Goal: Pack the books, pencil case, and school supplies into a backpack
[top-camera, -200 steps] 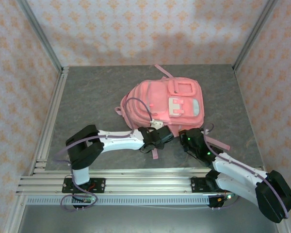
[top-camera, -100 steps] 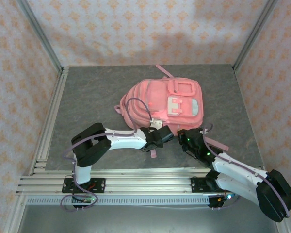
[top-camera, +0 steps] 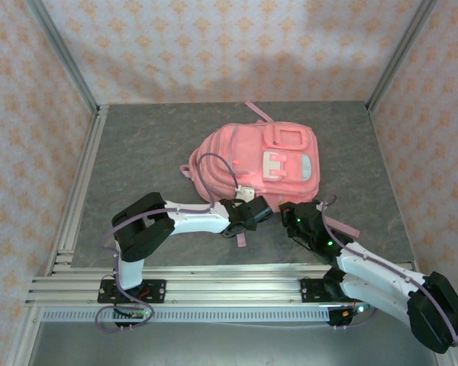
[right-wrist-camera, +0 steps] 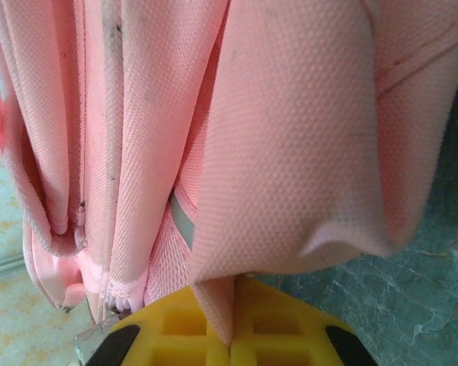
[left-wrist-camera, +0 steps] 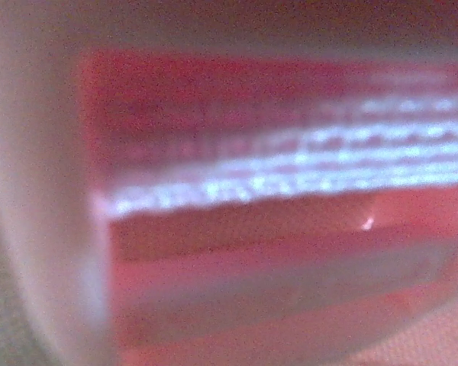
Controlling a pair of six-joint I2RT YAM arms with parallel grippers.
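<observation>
Left gripper (top-camera: 258, 211): pressed against the near edge of the backpack (top-camera: 259, 160); its wrist view is a pink blur with a pale streak, so I cannot tell whether the jaws are apart or together
Strap (top-camera: 241, 241): loose pink strip on the table (top-camera: 137, 152) just below that gripper
Backpack: lies front up mid-table
Right gripper (right-wrist-camera: 233, 328): yellow fingers pinched together on a fold of the backpack's pink fabric at its near right corner

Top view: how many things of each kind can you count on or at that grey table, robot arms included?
backpack: 1
robot arms: 2
Total: 3
</observation>
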